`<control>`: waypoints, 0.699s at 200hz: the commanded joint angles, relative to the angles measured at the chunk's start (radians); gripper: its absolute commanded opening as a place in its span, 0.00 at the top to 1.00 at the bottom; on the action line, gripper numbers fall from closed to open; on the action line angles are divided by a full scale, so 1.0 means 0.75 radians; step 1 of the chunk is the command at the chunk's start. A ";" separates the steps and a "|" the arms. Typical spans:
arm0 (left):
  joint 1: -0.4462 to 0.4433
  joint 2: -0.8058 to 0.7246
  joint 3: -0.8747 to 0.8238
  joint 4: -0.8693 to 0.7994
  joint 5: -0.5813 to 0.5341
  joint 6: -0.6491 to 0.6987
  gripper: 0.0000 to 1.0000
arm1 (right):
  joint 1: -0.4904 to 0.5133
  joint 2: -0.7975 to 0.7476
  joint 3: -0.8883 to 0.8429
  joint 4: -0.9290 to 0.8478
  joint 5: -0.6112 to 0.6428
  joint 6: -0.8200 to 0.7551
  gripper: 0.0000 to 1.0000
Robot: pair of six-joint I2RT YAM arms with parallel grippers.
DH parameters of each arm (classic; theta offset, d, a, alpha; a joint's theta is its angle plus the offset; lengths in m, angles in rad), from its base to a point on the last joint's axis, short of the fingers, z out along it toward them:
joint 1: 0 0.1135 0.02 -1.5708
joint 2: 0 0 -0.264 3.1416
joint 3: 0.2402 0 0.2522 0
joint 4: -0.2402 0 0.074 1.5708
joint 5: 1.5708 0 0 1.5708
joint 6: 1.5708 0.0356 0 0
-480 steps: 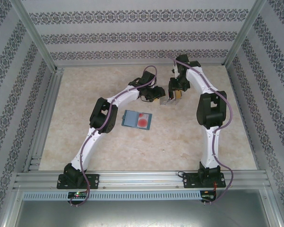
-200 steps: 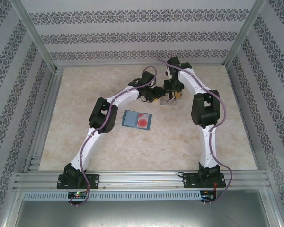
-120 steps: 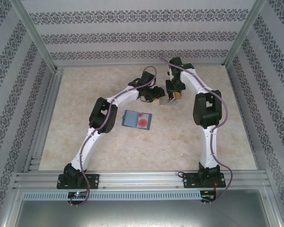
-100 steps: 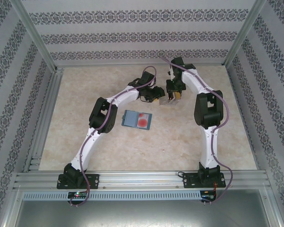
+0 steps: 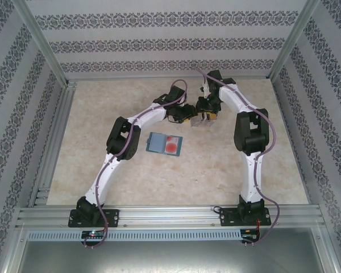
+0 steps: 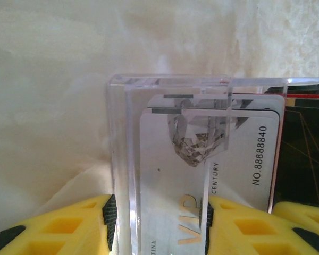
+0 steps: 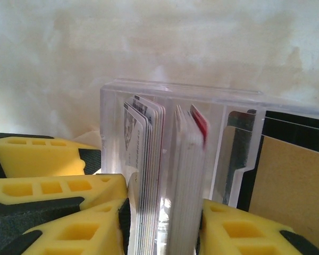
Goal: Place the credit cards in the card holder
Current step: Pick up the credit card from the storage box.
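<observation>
Left wrist view: my left gripper [image 6: 158, 226] has its yellow fingers closed on the clear card stand [image 6: 119, 159], with the black pads against its two sides. Behind the clear wall stands a silver card [image 6: 239, 159] printed "VIP", "CENTURY" and "NO.88888840". Smaller lettering at the bottom edge is cut off. At the right edge of that frame is a black card [image 6: 303, 159] with fine gold lines and a red strip above it.

Right wrist view: my right gripper [image 7: 162, 218] sits either side of the credit cards [image 7: 149, 159], which stand edge-on in two upright packs inside the stand. The fingers are close in on the packs, but I cannot tell whether they press them.

Top external view: both grippers meet at the stand, just above the centre of the frame. The card holder [image 5: 164, 144] lies open and flat on the table [image 5: 102, 102] near the centre, down-left of the stand and apart from it. A red card [image 5: 171, 147] sits in its right pocket.
</observation>
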 commanded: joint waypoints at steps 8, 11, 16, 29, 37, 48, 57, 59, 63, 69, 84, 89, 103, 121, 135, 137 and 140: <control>-0.010 0.015 -0.048 -0.132 -0.031 -0.007 0.53 | 0.027 -0.038 -0.029 -0.005 -0.190 0.038 0.62; -0.010 0.015 -0.049 -0.131 -0.031 -0.007 0.53 | 0.024 -0.042 -0.028 -0.004 -0.194 0.040 0.62; -0.011 0.015 -0.049 -0.131 -0.031 -0.007 0.53 | 0.025 -0.048 -0.027 -0.001 -0.201 0.044 0.62; -0.010 0.015 -0.051 -0.127 -0.030 -0.013 0.53 | 0.021 -0.060 -0.022 0.003 -0.223 0.051 0.62; -0.011 0.015 -0.051 -0.125 -0.028 -0.013 0.53 | 0.018 -0.068 -0.016 0.003 -0.232 0.055 0.63; -0.010 0.015 -0.053 -0.127 -0.029 -0.013 0.53 | 0.016 -0.082 -0.017 0.005 -0.234 0.058 0.63; -0.010 0.015 -0.053 -0.127 -0.030 -0.012 0.53 | 0.013 -0.090 -0.016 0.005 -0.239 0.061 0.63; -0.010 0.015 -0.052 -0.127 -0.030 -0.013 0.53 | 0.012 -0.092 -0.016 0.005 -0.240 0.062 0.63; -0.011 0.015 -0.052 -0.127 -0.030 -0.014 0.53 | 0.011 -0.095 -0.016 0.006 -0.243 0.062 0.62; -0.010 0.015 -0.051 -0.127 -0.030 -0.012 0.53 | 0.008 -0.099 -0.016 0.007 -0.246 0.063 0.63; -0.010 0.015 -0.050 -0.126 -0.030 -0.012 0.53 | 0.003 -0.107 -0.014 0.007 -0.252 0.066 0.63; -0.010 0.015 -0.051 -0.125 -0.030 -0.012 0.53 | 0.001 -0.111 -0.014 0.006 -0.255 0.068 0.63; -0.010 0.017 -0.051 -0.123 -0.030 -0.016 0.53 | -0.004 -0.116 -0.020 0.013 -0.261 0.073 0.63; -0.010 0.017 -0.051 -0.121 -0.029 -0.020 0.53 | -0.014 -0.104 -0.013 0.003 -0.271 0.073 0.63; -0.010 0.017 -0.051 -0.121 -0.029 -0.019 0.53 | -0.021 -0.090 -0.013 -0.002 -0.267 0.070 0.63; -0.010 0.017 -0.051 -0.120 -0.028 -0.018 0.53 | -0.021 -0.090 -0.014 -0.003 -0.266 0.071 0.63; -0.010 0.017 -0.051 -0.121 -0.028 -0.017 0.53 | -0.022 -0.088 -0.014 -0.003 -0.264 0.069 0.63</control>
